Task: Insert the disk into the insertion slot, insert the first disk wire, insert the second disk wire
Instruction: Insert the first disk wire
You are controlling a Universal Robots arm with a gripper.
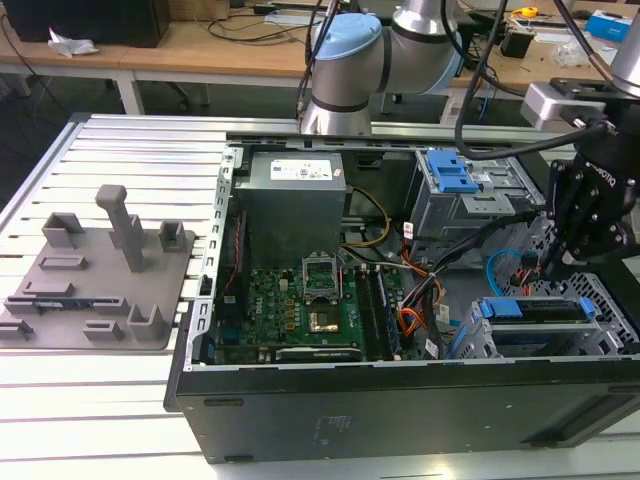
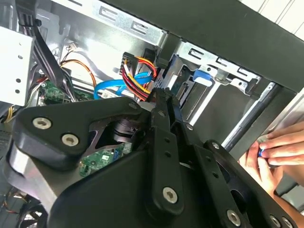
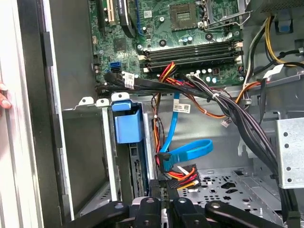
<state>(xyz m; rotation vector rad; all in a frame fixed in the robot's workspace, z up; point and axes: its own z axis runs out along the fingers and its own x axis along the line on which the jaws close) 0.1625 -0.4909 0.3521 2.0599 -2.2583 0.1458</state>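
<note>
The disk [image 1: 535, 310], silver in its blue caddy, sits inside the grey perforated insertion slot [image 1: 600, 300] at the case's front corner on the exterior view's right. The first wrist view shows the caddy's blue end [image 3: 127, 124] between the cage rails [image 3: 107, 152]. My gripper [image 1: 553, 262] hangs just behind the cage. Its fingers [image 3: 157, 187] stand close together on the black connector of the first disk wire [image 3: 183, 173], a red, yellow and dark bundle [image 2: 137, 71]. The second disk wire [image 3: 186, 152], a light-blue flat cable [image 2: 111, 88], loops right beside it.
The motherboard [image 1: 310, 300] and power supply [image 1: 295, 205] fill the case's middle. A second bay with a blue latch [image 1: 450, 172] stands behind. Thick black cables [image 3: 228, 107] cross near the gripper. A person's hands are outside the case. A grey fixture [image 1: 95, 270] lies outside the case.
</note>
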